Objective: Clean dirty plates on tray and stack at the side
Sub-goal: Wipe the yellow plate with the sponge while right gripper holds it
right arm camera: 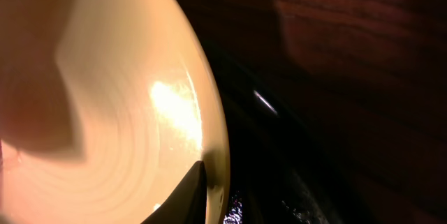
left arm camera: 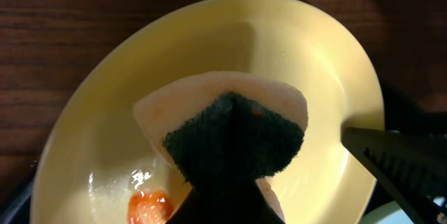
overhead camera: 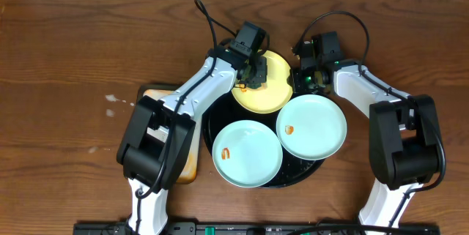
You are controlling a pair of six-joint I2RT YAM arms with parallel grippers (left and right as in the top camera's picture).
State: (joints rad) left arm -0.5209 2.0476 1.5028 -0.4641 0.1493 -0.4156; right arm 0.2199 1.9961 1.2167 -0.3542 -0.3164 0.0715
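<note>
**Left arm scrubbing yellow plate; right arm at its rim**

Left arm: reaches from the near left edge up and across to the far side of the work area. The left gripper (overhead camera: pixel 253 74) points down over the pale yellow plate (overhead camera: pixel 272 90). It is clamped on a sponge (left arm camera: pixel 234 137) whose dark scouring face is toward the wrist camera, with its pale body pressed onto the plate's inner surface. An orange smear (left arm camera: pixel 149 208) lies on the plate just beside the sponge.

Right arm: reaches from the near right edge, elbow bent, with the right gripper (overhead camera: pixel 302 77) at the yellow plate's right edge. One dark finger (right arm camera: pixel 187 195) lies on the inner side of the rim. The other finger is hidden, so whether the jaws are closed on the plate cannot be told.

Surroundings: the yellow plate overlaps the far rim of the black round tray (overhead camera: pixel 297 170). Two mint-blue plates (overhead camera: pixel 248 158) (overhead camera: pixel 315 121) lie on the tray, touching, each with a small orange mark. A pale rectangular tray (overhead camera: pixel 187 168) sits partly under the left arm on the wooden table (overhead camera: pixel 73 45).
</note>
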